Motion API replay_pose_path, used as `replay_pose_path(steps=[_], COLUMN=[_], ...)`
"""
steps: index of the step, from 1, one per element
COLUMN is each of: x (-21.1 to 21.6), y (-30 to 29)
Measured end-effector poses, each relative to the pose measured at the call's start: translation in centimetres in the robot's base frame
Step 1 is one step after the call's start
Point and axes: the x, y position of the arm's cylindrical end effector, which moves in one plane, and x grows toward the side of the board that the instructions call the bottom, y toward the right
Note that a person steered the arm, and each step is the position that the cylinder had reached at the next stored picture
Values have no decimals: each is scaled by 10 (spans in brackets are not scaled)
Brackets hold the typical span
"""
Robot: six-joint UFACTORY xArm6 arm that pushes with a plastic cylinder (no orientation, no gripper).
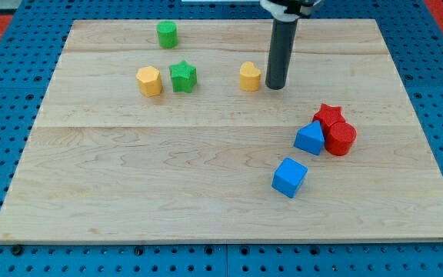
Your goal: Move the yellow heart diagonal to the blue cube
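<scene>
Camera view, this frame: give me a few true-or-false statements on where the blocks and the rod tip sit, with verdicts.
1. My tip is just to the view's right of the yellow heart. True.
2. The blue cube touches the red cylinder. False: they are apart.
3. The green star sits beside the yellow hexagon. True.
4. The yellow heart lies below the blue cube. False: it lies above it, to the view's left.

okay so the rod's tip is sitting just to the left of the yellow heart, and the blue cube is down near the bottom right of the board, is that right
Not quite. In the camera view, my tip sits just to the right of the yellow heart, not the left. The rest holds: the blue cube is down toward the bottom right of the board.
</scene>
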Motion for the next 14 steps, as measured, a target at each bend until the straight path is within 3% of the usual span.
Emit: replay_pose_path(steps=[1, 2, 4, 7, 10, 14], x=[-51, -74, -20, -100, -101, -65], y=[31, -5, -28, -5, -11, -19])
